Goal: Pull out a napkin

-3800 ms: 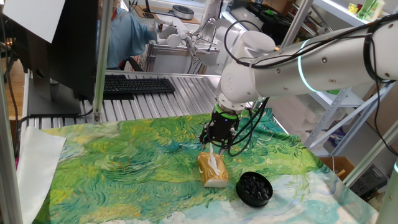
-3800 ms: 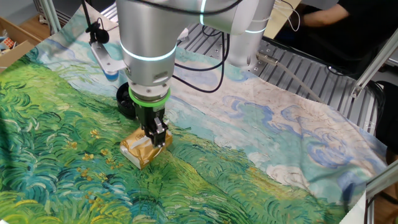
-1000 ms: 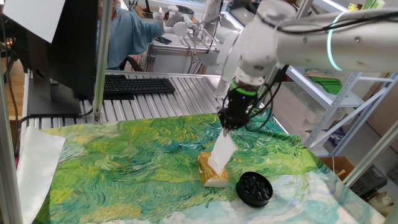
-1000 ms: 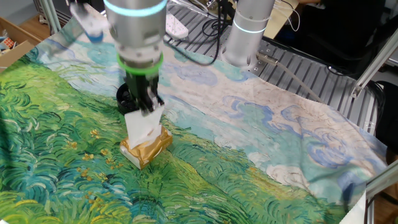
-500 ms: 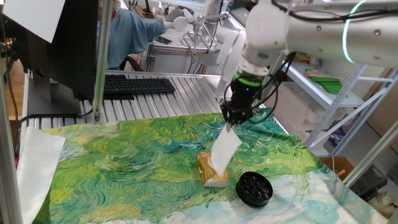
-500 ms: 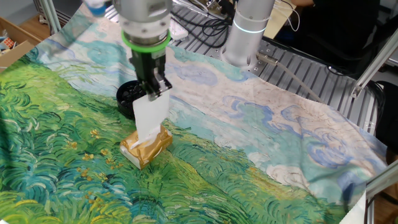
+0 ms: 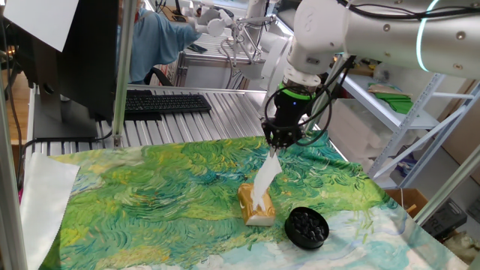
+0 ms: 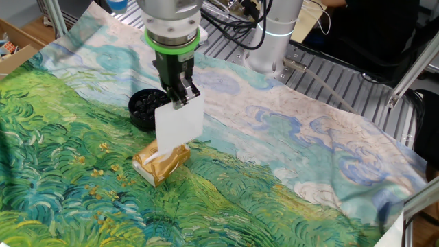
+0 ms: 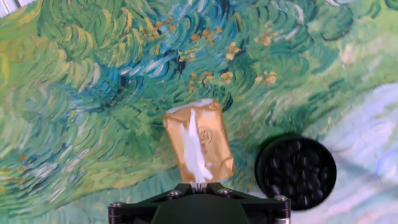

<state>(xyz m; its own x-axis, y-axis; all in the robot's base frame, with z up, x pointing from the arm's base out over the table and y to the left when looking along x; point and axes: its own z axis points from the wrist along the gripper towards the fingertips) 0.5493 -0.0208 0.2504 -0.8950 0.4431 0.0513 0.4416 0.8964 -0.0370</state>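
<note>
Your gripper (image 8: 184, 95) is pinched shut on the top corner of the napkin (image 8: 178, 125), w/ the fingers (image 7: 277, 146) closed tight on it; the sheet hangs down from there and its lower end looks to be in or right at the slot of the tissue pack (image 8: 160, 163), which sits on the tabletop (image 8: 288, 171) just beside the black round container (image 8: 143, 108). Main risk, as I judge it: the tail hasn't cleared the pack, so if you pull sideways or too fast the thin sheet could tear at the pinch, or drag the light pack along w/ it, maybe into the container. A second sheet may also follow the first out of the slot. The grip is only on a narrow tip, so it could slip free. Materials: napkin is thin, soft, white, flat in the other fixed view, narrow edge-on in the hand view. Pack is a tan-yellow, glossy, crinkly soft wrapper, roughly rectangular. Container is matte black, round, low, w/ a bumpy top. Tabletop is covered by a cloth w/ a swirly green-blue painted print, slightly wrinkled.
</note>
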